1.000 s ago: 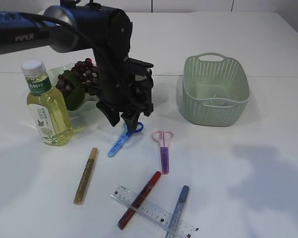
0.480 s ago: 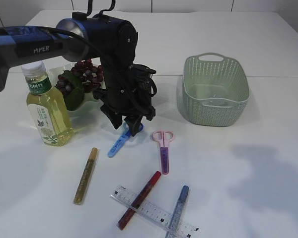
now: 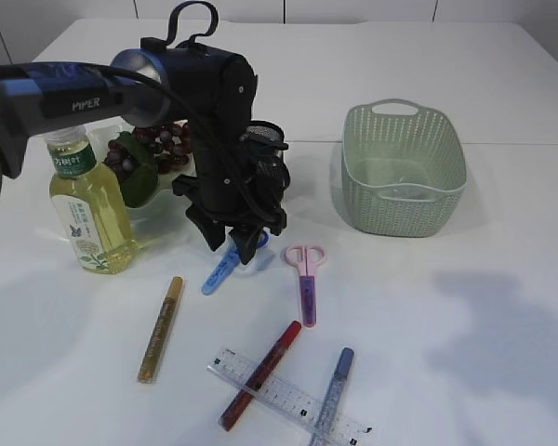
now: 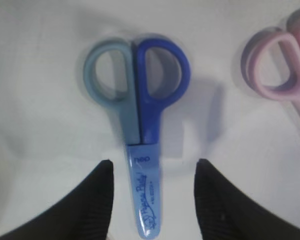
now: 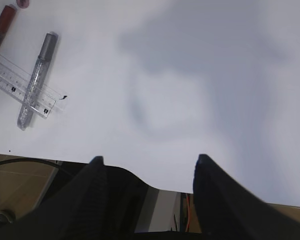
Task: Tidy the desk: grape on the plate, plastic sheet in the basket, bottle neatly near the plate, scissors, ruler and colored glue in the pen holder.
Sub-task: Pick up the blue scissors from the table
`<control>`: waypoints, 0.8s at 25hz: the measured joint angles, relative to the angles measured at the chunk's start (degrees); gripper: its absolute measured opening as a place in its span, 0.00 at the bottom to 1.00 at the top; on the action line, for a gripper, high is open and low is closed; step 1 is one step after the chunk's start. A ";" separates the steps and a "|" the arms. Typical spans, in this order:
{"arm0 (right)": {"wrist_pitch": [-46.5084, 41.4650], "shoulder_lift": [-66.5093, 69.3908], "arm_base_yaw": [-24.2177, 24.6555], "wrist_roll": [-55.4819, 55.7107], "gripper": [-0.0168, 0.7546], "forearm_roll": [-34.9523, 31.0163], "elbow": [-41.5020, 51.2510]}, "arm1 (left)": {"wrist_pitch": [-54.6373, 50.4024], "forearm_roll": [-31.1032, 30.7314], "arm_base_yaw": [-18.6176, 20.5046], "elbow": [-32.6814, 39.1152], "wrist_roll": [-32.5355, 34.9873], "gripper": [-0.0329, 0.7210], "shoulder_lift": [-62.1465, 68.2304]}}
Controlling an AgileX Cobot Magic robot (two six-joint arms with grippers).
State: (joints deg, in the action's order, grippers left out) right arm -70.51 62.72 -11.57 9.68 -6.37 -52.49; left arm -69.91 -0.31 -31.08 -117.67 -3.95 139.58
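Jaws of the left gripper (image 4: 152,172) stood open on either side of the blue scissors (image 4: 140,125), not touching them. "PIPER" was written on the left arm (image 3: 88,98), which bent down steeply. Right gripper (image 5: 147,165) jaws were open over bare tabletop (image 5: 190,100). Pink scissors (image 3: 305,276) lay just beside. Grapes (image 3: 158,139) sat behind the green-label bottle (image 3: 88,209).

A white table (image 3: 502,307) spans the scene, brown floor (image 5: 20,175) beyond its edge.
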 joint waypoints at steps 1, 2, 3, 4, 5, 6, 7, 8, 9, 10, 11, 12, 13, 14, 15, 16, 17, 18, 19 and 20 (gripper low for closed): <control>0.00 0.00 0.00 0.00 0.59 0.00 0.00 | 0.00 0.00 0.00 0.00 0.00 0.55 0.03; 0.00 0.00 0.00 0.00 0.59 -0.04 0.00 | 0.00 0.00 0.10 0.00 0.00 0.55 0.13; 0.00 0.00 0.00 0.00 0.59 -0.04 0.00 | 0.00 0.00 0.10 0.00 0.00 0.55 0.17; 0.00 0.00 0.00 0.00 0.59 -0.04 0.00 | 0.00 0.00 0.21 0.00 0.00 0.55 0.17; 0.00 0.00 0.00 0.00 0.59 -0.04 0.00 | 0.00 0.00 0.21 0.00 0.00 0.55 0.17; 0.00 0.00 0.00 0.00 0.59 -0.04 0.00 | 0.00 0.00 0.29 0.00 0.00 0.55 0.17; 0.00 0.00 0.00 0.00 0.59 -0.04 0.00 | 0.00 0.00 0.29 0.00 0.00 0.55 0.17; 0.00 0.00 0.00 0.00 0.59 -0.04 0.00 | 0.00 -0.11 0.29 0.00 0.00 0.55 0.17; 0.00 0.00 0.00 0.00 0.59 -0.04 0.00 | 0.00 -0.11 0.29 0.00 0.00 0.55 0.17; 0.00 0.00 0.00 0.00 0.59 -0.04 0.00 | 0.00 -0.11 0.29 0.00 0.00 0.55 0.17; 0.00 0.00 0.00 0.00 0.59 -0.13 0.00 | 0.00 -0.11 0.29 0.00 0.00 0.55 0.17; 0.00 0.00 0.00 0.00 0.59 -0.13 0.00 | 0.00 -0.11 0.29 0.00 0.00 0.55 0.17; 0.00 0.00 0.00 0.00 0.59 -0.13 0.00 | 0.00 -0.11 0.29 0.00 0.00 0.55 0.17; 0.00 0.00 0.00 0.00 0.59 -0.13 0.00 | 0.00 -0.11 0.29 0.00 0.00 0.55 0.17; 0.00 0.00 0.00 0.00 0.59 -0.13 0.00 | 0.00 -0.11 0.29 0.00 0.00 0.55 0.17; 0.00 0.00 0.00 0.00 0.59 -0.13 0.00 | 0.00 -0.11 0.29 0.00 0.00 0.55 0.17; 0.00 0.00 0.00 0.00 0.59 -0.13 0.00 | 0.00 -0.11 0.29 0.00 0.00 0.55 0.17; 0.00 0.00 0.00 0.00 0.59 -0.13 0.00 | 0.00 -0.11 0.29 0.00 0.00 0.55 0.17; 0.00 0.00 0.00 0.00 0.59 -0.13 0.00 | 0.00 -0.11 0.29 0.00 0.00 0.55 0.17; 0.00 0.00 0.00 0.00 0.59 -0.13 0.00 | 0.00 -0.11 0.29 0.00 0.00 0.55 0.17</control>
State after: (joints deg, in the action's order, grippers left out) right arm -70.51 62.72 -11.57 9.68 -6.50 -52.49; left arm -69.91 -0.43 -30.79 -117.67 -3.95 139.74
